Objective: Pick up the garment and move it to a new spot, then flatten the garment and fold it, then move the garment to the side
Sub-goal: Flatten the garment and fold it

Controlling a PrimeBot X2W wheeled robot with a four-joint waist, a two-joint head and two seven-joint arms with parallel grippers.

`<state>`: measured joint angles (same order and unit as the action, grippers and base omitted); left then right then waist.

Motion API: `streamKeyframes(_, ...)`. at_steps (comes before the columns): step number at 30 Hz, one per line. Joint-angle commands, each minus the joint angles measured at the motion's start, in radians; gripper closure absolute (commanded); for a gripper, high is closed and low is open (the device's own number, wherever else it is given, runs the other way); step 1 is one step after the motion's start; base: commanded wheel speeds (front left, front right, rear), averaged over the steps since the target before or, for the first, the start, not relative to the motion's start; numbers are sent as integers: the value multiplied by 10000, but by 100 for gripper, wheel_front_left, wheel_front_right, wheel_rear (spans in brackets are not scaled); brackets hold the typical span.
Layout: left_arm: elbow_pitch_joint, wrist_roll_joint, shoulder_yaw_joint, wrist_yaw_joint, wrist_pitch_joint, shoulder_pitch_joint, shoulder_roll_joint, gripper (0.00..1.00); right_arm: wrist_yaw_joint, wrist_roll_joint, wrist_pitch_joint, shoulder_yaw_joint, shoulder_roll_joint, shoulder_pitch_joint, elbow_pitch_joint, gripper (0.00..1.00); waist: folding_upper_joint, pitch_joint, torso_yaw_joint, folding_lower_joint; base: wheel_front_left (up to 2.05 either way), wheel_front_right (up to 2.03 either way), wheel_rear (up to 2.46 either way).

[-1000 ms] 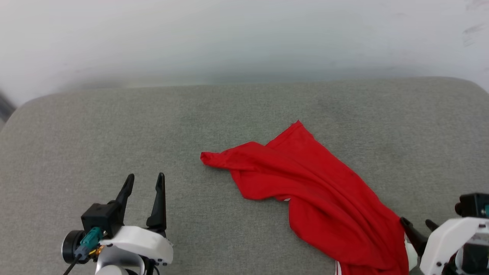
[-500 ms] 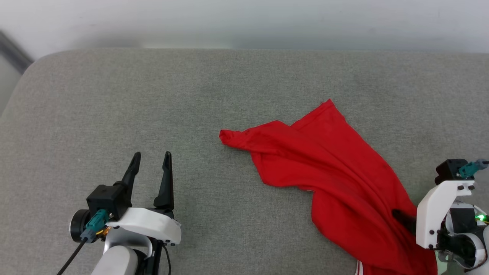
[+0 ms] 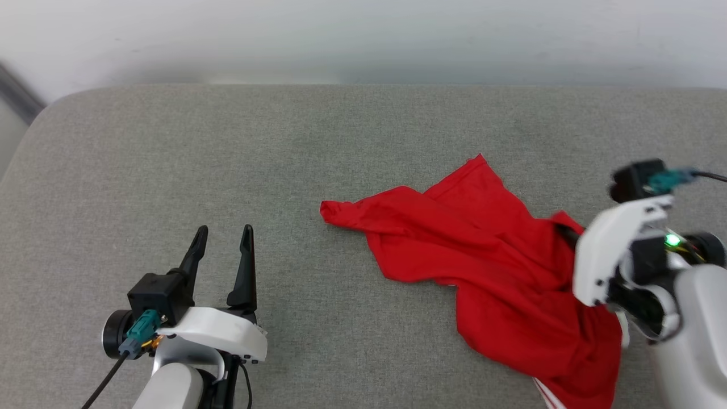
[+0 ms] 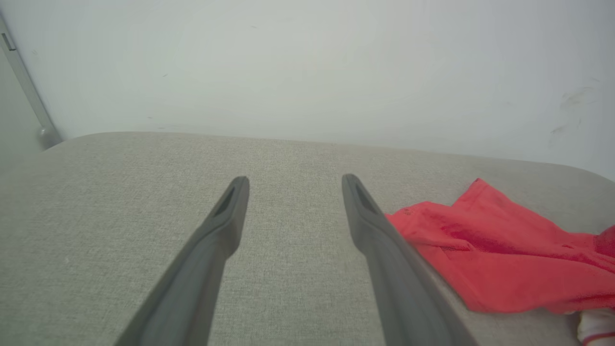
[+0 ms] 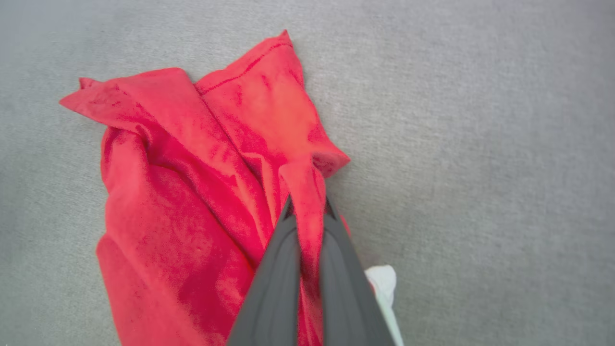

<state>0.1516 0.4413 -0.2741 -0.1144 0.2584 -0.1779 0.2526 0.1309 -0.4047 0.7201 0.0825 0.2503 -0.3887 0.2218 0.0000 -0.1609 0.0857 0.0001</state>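
Red folds of the garment (image 5: pixel 192 192) sit pinched between the closed fingers of the right tool (image 5: pixel 307 207), plain in the right wrist view, behind white housing (image 3: pixel 602 250) in the head view. It lies crumpled on the grey surface (image 3: pixel 284 142), well apart from the open, empty left tool (image 3: pixel 224 230).

Grey cushion (image 3: pixel 227 159); crumpled red garment (image 3: pixel 488 250) atop

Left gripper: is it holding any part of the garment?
No, the left gripper is open over the bare grey cushion, and the garment lies apart from its fingers.
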Motion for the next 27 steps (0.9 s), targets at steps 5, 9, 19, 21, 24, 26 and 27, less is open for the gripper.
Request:
streamKeyframes(5, 3, -52, -96, 65, 40, -169, -2, 0, -3, 1, -434, 1451, -858, -748, 49, 100, 0, 6, 49, -1, 0, 0, 0)
streamKeyframes(9, 32, -7, -129, 55, 43, -108, -52, 0, -3, -205, -479, 2310, -1163, -387, 405, 100, 0, -20, 114, -1, 0, 0, 0)
streamKeyframes(19, 83, 27, -138, -6, 58, 57, -24, 0, -5, -481, -2135, 3455, -1151, 485, 737, 0, 0, 34, 34, -1, 0, 0, 0)
streamKeyframes(21, 106, 31, -116, -26, 60, 102, 14, 0, -3, -503, -2912, 3326, -1103, 623, 353, 0, 0, 161, -42, -1, 0, 0, 0)
streamKeyframes(24, 118, 79, -79, -71, 58, 212, 55, 0, -3, -451, -3840, 2849, -1080, 991, -245, 0, 0, 398, -167, -1, 0, 0, 0)
streamKeyframes(26, 104, 93, -48, -104, 55, 328, 80, 0, -3, -492, -4175, 2460, -1110, 1254, -639, 0, 0, 543, -263, -1, 0, 0, 0)
streamKeyframes(27, 85, 93, -28, -135, 49, 361, 92, 0, -3, -517, -4192, 2240, -1084, 1389, -801, 0, 0, 608, -312, -1, 0, 0, 0)
